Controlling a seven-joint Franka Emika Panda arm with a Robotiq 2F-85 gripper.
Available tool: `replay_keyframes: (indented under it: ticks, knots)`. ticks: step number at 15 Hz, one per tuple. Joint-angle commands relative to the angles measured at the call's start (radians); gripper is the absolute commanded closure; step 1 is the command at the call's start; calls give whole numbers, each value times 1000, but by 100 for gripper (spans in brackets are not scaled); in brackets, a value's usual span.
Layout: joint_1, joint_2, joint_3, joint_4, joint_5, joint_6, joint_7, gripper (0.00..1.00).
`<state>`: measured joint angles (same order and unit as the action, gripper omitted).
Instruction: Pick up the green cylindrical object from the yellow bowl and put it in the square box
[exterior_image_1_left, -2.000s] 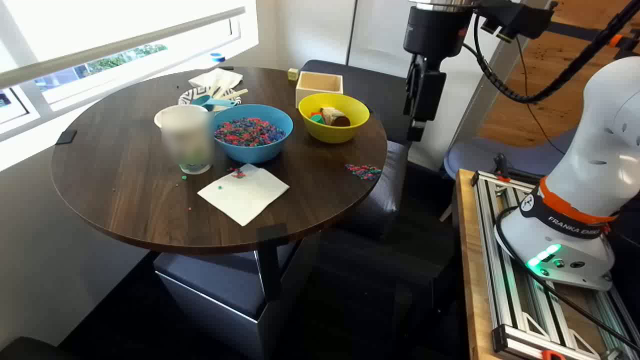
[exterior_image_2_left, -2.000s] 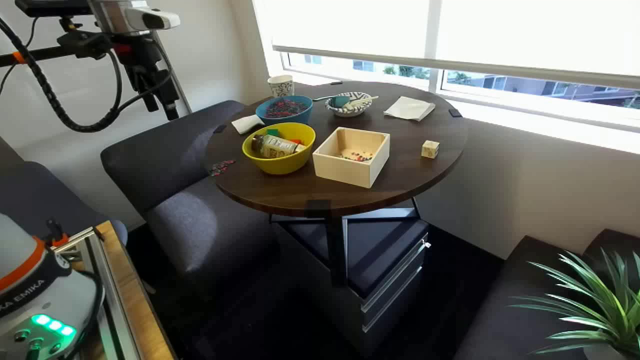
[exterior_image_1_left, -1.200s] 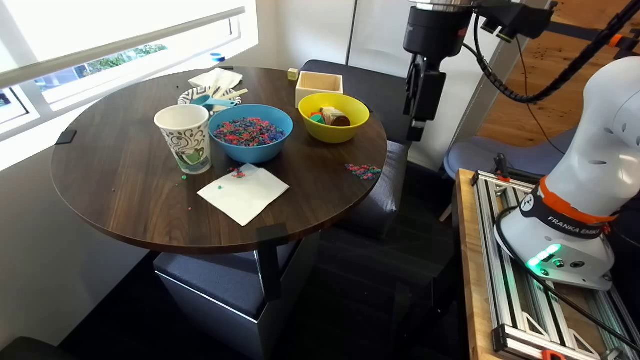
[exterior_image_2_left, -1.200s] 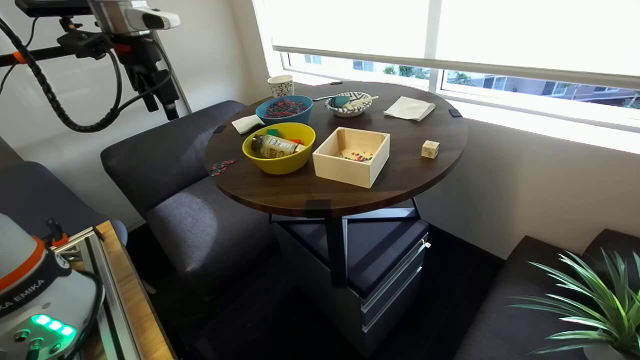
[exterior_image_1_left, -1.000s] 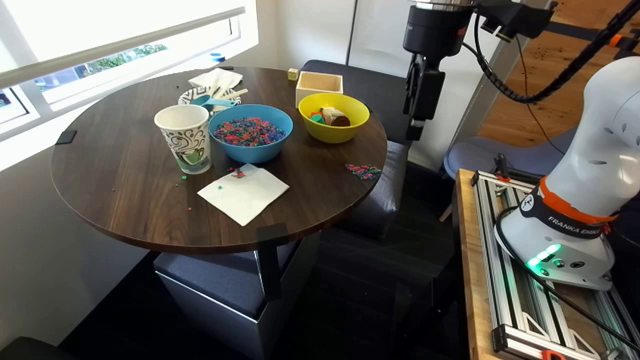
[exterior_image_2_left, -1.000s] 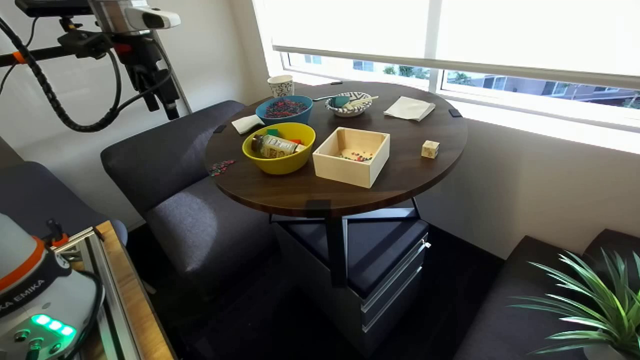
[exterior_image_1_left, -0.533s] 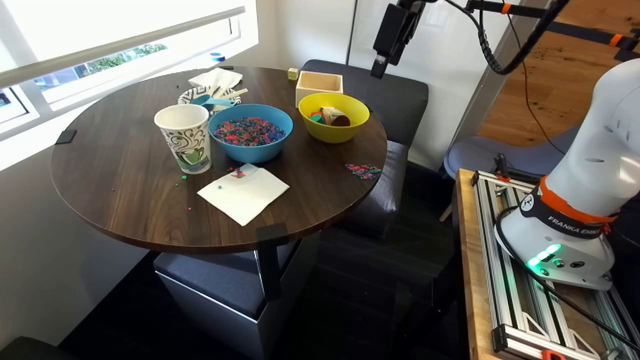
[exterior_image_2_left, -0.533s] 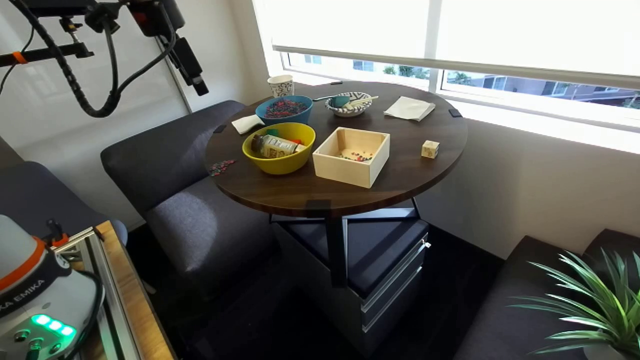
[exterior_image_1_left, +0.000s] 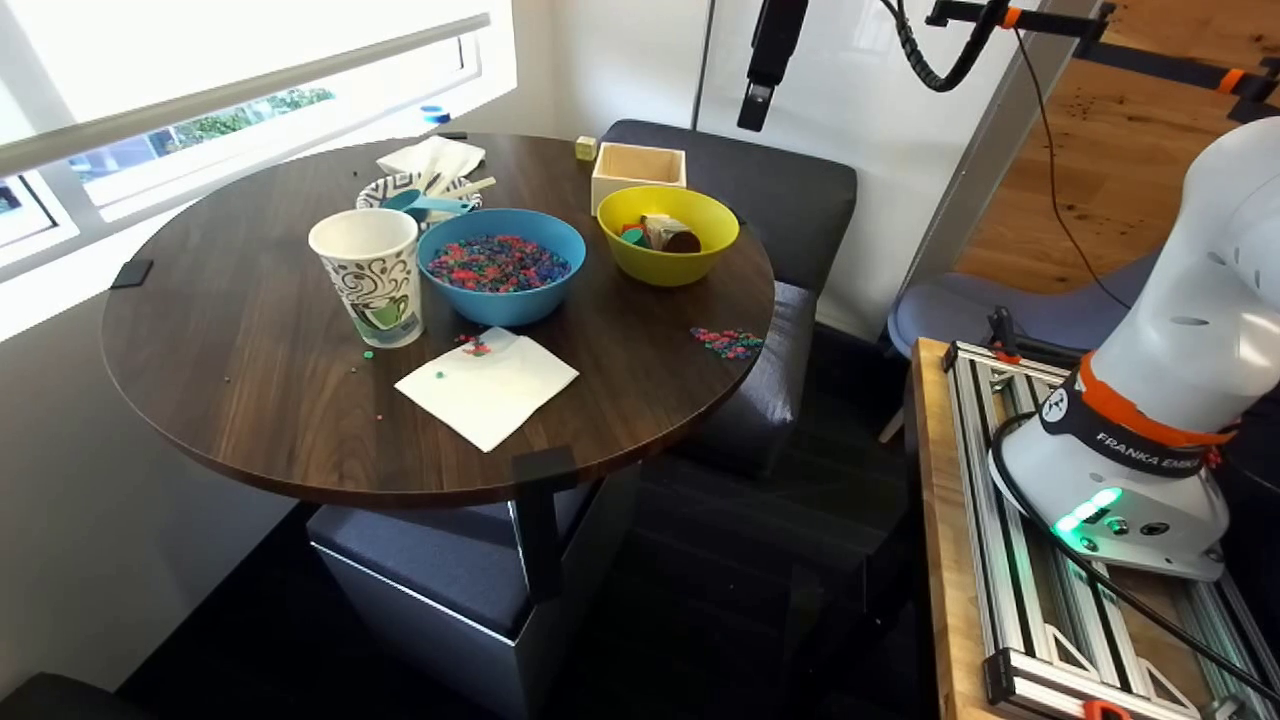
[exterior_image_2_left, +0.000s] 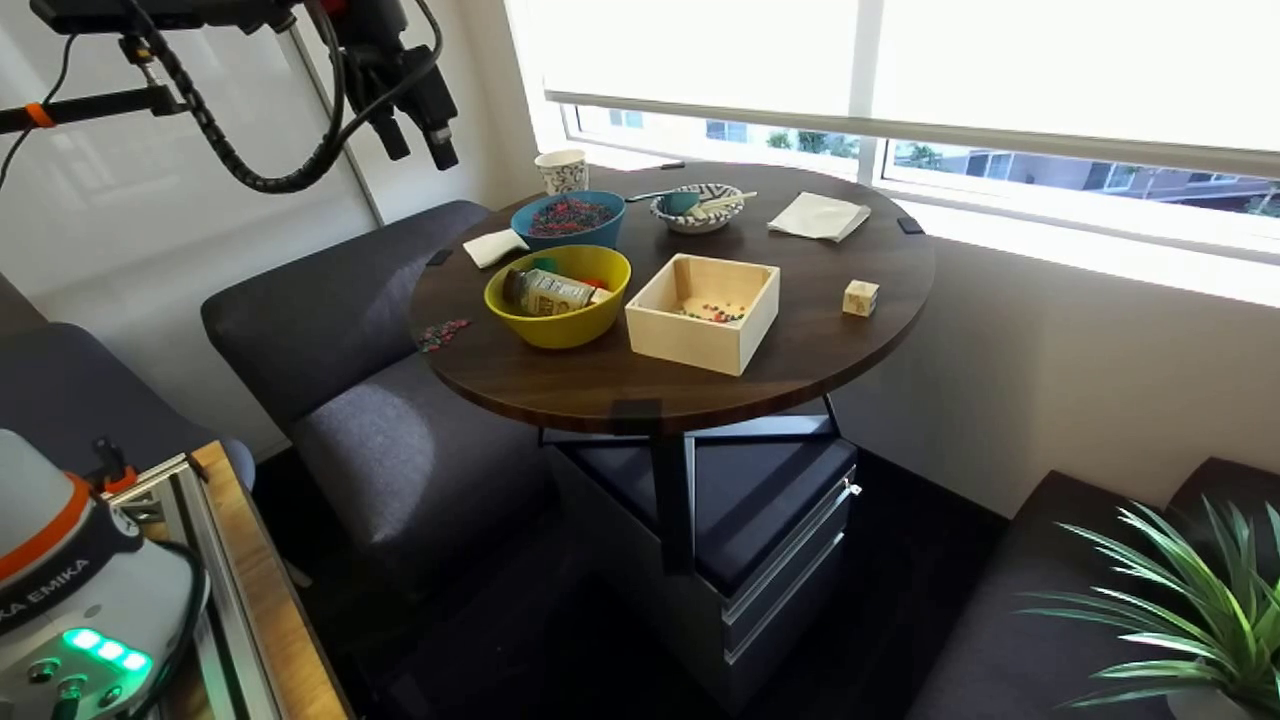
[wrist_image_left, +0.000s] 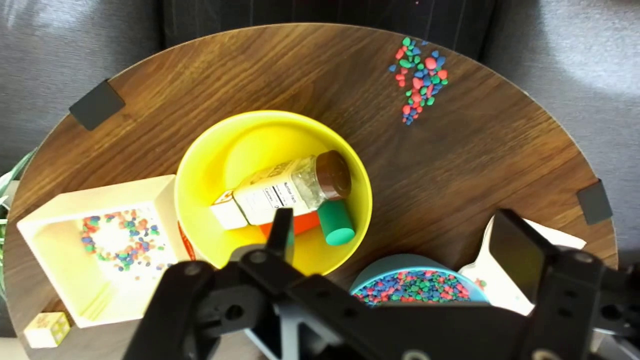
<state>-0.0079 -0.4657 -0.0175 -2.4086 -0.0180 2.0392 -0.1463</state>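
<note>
Farther from the table (wrist_image_left: 475, 150) than before, the gripper (wrist_image_left: 399, 242) has its fingers (wrist_image_left: 517, 255) wide apart. In the wrist view, the green cylinder (wrist_image_left: 336, 222) lies in the right side of the yellow bowl (wrist_image_left: 260, 142), next to a brown-capped jar (wrist_image_left: 277, 195). Just left of the bowl is the square wooden box (wrist_image_left: 120, 197).

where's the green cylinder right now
The green cylinder lies in the yellow bowl, on its right side in the wrist view, beside the brown lid of the jar.
</note>
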Motion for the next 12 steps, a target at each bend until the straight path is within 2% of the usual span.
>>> replay_keyframes:
  ticks: [1, 9, 12]
  knots:
    - [7, -1, -6, 2, -3, -3, 4, 0]
    - [7, -6, -7, 2, -3, -3, 4, 0]
    - [-2, 12, -13, 5, -26, 36, -7, 0]
